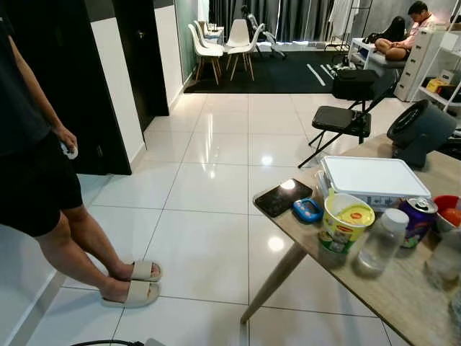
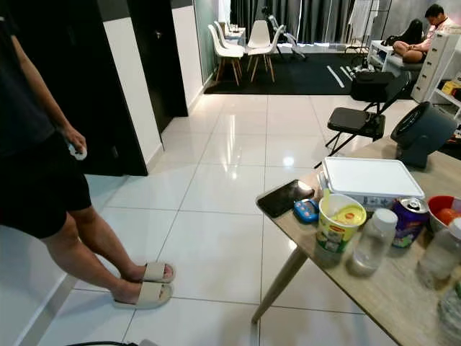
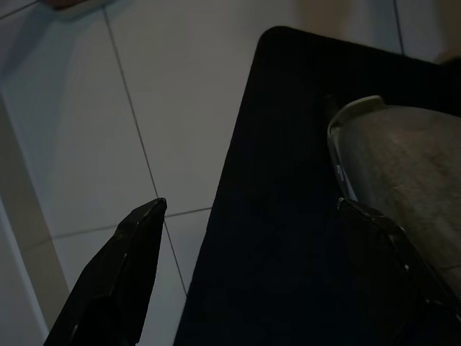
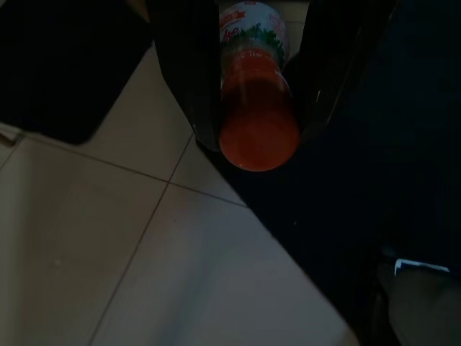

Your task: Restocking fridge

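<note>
- right gripper point(image 4: 259, 140) is clamping an orange-filled bottle point(image 4: 258, 108) between its two black fingers — hanging low over the tiled floor point(image 4: 144, 274); bottle label has red and green print, text too blurred to read
- left gripper point(image 3: 252, 223) is hanging with fingers spread apart, holding nothing, above floor tile and a dark surface
- wooden table point(image 1: 403, 288) is standing on the robot's right, carrying the stock:
  - yellow lidded tub point(image 1: 347, 222) with a red-and-yellow logo, wording not legible
  - clear plastic bottle point(image 1: 379, 240) with white cap, just beside the tub; contents cannot be made out
  - purple drink can point(image 1: 418, 218), top tab showing, brand unreadable
  - red bowl point(image 1: 448, 212) at the edge, holding something orange
  - white flat lidded box point(image 1: 373, 180) behind the tub, lid shut
  - black phone point(image 1: 282, 197) and small blue item point(image 1: 307, 210) lying near the table corner
  - dark round fan point(image 1: 420, 131) at the far end
- person point(image 1: 43, 180) in dark shorts and beige slippers is standing at left, holding a small white object
- another person point(image 1: 407, 32) is sitting far back
</note>
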You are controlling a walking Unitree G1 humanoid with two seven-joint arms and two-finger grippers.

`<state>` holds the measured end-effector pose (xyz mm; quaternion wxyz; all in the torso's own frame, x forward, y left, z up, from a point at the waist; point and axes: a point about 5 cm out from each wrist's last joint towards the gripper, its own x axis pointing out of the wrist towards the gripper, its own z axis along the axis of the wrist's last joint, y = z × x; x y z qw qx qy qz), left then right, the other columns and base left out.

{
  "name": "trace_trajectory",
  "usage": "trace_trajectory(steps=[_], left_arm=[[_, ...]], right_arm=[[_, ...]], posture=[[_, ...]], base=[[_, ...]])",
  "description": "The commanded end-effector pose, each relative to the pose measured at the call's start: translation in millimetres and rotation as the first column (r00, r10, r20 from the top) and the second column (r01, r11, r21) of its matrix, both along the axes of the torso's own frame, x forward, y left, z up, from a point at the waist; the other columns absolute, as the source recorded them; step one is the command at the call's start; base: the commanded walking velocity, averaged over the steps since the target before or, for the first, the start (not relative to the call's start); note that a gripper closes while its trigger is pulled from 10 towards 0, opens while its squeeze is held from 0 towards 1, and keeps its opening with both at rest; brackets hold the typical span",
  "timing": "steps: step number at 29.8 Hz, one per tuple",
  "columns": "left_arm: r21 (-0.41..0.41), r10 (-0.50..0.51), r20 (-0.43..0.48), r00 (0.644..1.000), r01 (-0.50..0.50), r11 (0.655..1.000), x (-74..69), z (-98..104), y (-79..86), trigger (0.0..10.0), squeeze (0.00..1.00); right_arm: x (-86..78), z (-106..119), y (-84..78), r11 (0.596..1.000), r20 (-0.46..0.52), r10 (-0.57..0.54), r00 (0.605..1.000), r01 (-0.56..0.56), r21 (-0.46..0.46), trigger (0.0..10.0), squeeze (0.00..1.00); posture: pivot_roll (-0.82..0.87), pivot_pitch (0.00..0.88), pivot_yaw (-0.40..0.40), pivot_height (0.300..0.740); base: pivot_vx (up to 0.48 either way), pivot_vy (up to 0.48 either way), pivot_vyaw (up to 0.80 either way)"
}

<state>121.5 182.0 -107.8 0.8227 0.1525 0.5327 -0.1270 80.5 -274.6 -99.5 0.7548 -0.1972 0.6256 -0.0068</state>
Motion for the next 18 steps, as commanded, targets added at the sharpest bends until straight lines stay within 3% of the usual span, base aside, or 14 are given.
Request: trace_trajectory(steps=[1, 9, 18], left_arm=[[-0.009, 0.001, -0.11, 0.994, -0.002, 1.0, -28.5, -8.5, -2.8, 10.0, 0.0], [-0.029, -0.018, -0.105, 0.994, 0.015, 0.999, -24.9, -8.5, -11.8, 10.0, 0.0], [-0.02, -0.02, -0.097, 0.995, 0.018, 1.0, -21.4, -7.3, -7.4, 10.0, 0.0]], right_arm=[[7.8, 1.8, -0.3, 1.0, 0.022, 0.012, 1.0, -0.012, -0.007, 10.0, 0.0], [3.1, 2.5, -5.1, 1.0, 0.018, -0.014, 1.0, 0.015, -0.013, 10.0, 0.0], [2.4, 1.9, -3.9, 1.0, 0.019, -0.027, 0.999, 0.027, -0.007, 10.0, 0.0]], posture=[[-0.06, 0.007, -0.025, 0.74], [-0.07, 0.004, -0.023, 0.74], [-0.07, 0.0, -0.019, 0.74]], base=[[-0.319, 0.0, 0.0], [-0.322, 0.0, 0.0], [-0.322, 0.0, 0.0]])
